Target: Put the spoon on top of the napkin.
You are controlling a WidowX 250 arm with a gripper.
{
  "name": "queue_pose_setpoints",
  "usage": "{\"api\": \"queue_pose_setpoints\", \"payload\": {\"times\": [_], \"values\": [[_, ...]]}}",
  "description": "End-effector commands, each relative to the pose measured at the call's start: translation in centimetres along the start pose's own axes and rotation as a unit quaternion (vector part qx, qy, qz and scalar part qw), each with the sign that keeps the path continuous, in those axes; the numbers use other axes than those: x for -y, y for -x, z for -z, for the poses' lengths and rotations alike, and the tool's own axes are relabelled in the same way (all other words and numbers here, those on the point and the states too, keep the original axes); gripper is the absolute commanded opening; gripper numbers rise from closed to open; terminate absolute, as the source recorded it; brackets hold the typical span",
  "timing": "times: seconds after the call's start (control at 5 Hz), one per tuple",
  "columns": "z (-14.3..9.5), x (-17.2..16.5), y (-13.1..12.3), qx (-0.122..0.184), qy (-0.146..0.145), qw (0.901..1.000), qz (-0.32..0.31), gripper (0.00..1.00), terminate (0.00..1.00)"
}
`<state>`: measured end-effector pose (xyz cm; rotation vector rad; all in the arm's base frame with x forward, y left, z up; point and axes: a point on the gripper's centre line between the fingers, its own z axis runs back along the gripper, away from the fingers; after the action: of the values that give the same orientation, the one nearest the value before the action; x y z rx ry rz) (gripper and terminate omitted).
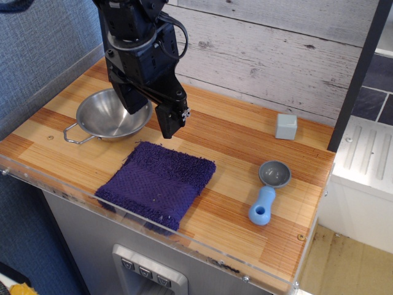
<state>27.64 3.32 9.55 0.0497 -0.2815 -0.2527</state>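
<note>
The spoon [268, 191] lies flat on the wooden counter at the right, grey bowl toward the back, light-blue handle with its hole toward the front edge. The dark purple fuzzy napkin [156, 182] lies flat near the front edge, left of the spoon, and nothing lies on it. My black gripper [171, 125] hangs above the napkin's back edge, far to the left of the spoon. Its fingers are wide apart and hold nothing.
A two-handled steel bowl [110, 115] sits at the back left, partly behind the arm. A small pale grey cube [286, 126] stands at the back right. A clear acrylic lip [184, 246] runs along the counter's front edge. A plank wall stands behind.
</note>
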Motion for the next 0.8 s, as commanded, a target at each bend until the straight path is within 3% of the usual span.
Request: {"api": "queue_pose_setpoints", "payload": {"times": [0.0, 0.6], "values": [[0.0, 0.0, 0.0, 0.0, 0.0, 1.0, 0.0, 1.0, 0.0], [2.2, 7.3, -2.5, -0.004, 0.0, 0.9989, -0.047, 1.0, 0.0]]}}
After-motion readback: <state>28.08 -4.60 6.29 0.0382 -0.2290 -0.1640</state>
